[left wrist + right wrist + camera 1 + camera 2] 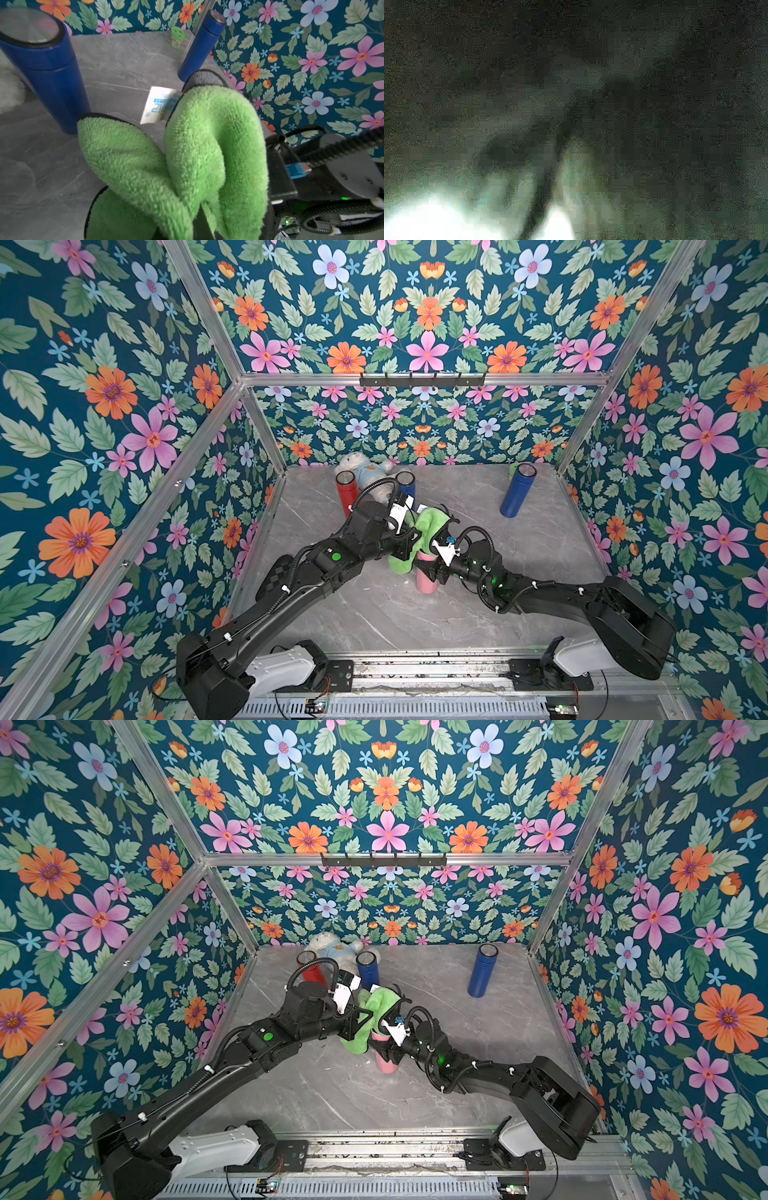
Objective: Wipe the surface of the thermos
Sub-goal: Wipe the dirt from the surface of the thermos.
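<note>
Nearest to us, the 2 arms are reaching in from their bases across the grey marble table (374, 622) and are coming together over its middle. There the pink thermos (426, 584) is standing upright, with only its lower body showing in both top views. The right gripper (433, 568) is grasping the pink thermos by its body from the right side. The right wrist view is giving us nothing but dark blur, so we are reading nothing from it.

The green cloth (428, 526) is lying draped over the top of the pink thermos, hiding its lid and hanging down its left side. The left gripper (409, 549) is clenching the green cloth on that side. Its fingers are not showing in the left wrist view, where the green cloth (207, 145) is filling the foreground in 2 fluffy folds, with a white tag (160, 106) poking out behind them. Under the left arm, a dark checkered object (274, 576) is lying on the table, mostly covered.

Farther back, the red thermos (346, 489) and the dark blue thermos (406, 484) are standing upright near each other. A white plush toy (361, 466) is lying just behind them against the back wall. Well apart from these, toward the far right corner, the far blue thermos (517, 491) is standing upright, and a small green-lidded jar (176, 38) is sitting just behind it. On the back wall, a black hook rail (422, 379) is hanging.
</note>
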Available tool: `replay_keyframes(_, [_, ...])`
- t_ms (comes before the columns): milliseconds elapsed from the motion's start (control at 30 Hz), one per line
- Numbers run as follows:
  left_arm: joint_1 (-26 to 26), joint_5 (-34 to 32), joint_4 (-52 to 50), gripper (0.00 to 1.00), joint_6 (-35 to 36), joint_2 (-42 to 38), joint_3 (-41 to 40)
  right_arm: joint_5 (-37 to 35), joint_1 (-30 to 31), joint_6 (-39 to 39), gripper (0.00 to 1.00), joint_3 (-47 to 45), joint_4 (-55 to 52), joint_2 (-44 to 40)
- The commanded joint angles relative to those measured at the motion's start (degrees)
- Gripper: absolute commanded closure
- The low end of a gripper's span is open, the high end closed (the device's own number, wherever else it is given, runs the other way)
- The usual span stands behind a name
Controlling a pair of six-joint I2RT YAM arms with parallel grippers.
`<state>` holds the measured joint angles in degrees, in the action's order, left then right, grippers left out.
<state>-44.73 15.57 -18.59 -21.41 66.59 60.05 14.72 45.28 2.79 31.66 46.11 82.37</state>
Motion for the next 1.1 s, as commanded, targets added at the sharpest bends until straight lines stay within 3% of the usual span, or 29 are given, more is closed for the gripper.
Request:
replay_keyframes(0, [-0.10,4.33,2.21,1.00,-2.27,0.07,-2.96,-1.05,-0.01,0.11,1.00,0.60,4.99,-0.78])
replay_keyframes(167, [-0.38,6.51,6.12,1.00,-5.16,-0.31,-8.08,-0.58,-0.19,-0.06,1.00,1.45,5.31,-0.60])
replay_keyframes(467, [-0.22,7.30,6.66,1.00,-2.63,3.58,-4.97,0.66,0.03,-0.66,1.00,1.84,6.36,0.69])
replay_keyframes(800, [0.86,6.25,8.70,1.00,-1.62,7.32,-7.39,-0.53,0.07,-0.85,1.00,0.07,6.93,-1.52])
replay_keyframes(1067, [-1.08,4.42,3.60,1.00,-3.51,1.02,-11.35,-1.83,-1.26,-1.46,1.00,-0.96,7.62,-1.85])
